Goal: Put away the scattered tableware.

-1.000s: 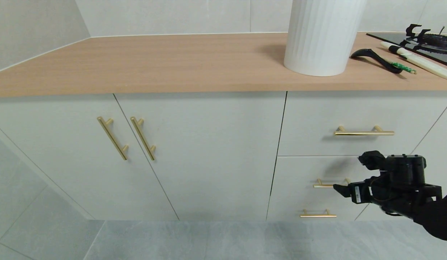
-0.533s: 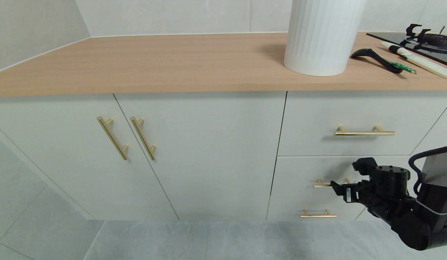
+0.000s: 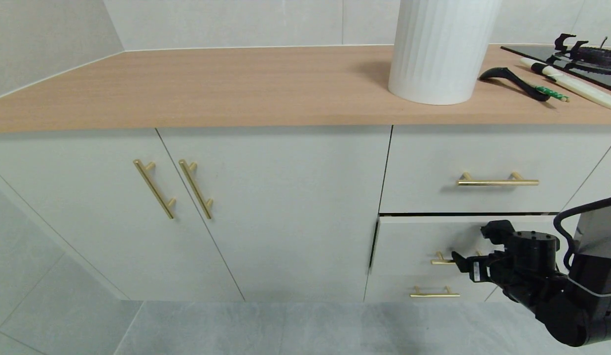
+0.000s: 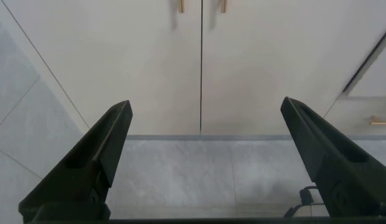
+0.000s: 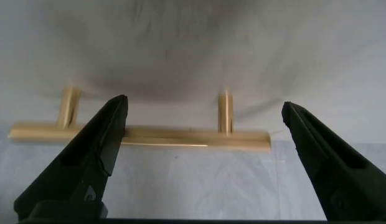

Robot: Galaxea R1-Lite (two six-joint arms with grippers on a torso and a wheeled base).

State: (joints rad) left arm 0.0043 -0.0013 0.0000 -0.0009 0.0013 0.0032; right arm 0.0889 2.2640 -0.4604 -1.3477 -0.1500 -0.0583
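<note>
With jaws wide apart at the brass bar handle (image 5: 140,134) of the slightly open white drawer (image 3: 409,241), the right gripper (image 3: 470,246) may slip off when pulling. The left gripper (image 4: 202,124) gapes empty. The black curved spoon (image 3: 512,79) lies on the wooden worktop (image 3: 211,84).

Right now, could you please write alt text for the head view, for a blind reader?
The right gripper, open, is at the gold handle of the middle drawer, which stands slightly ajar. Above, a wooden countertop holds a white ribbed container and a black spoon.
</note>
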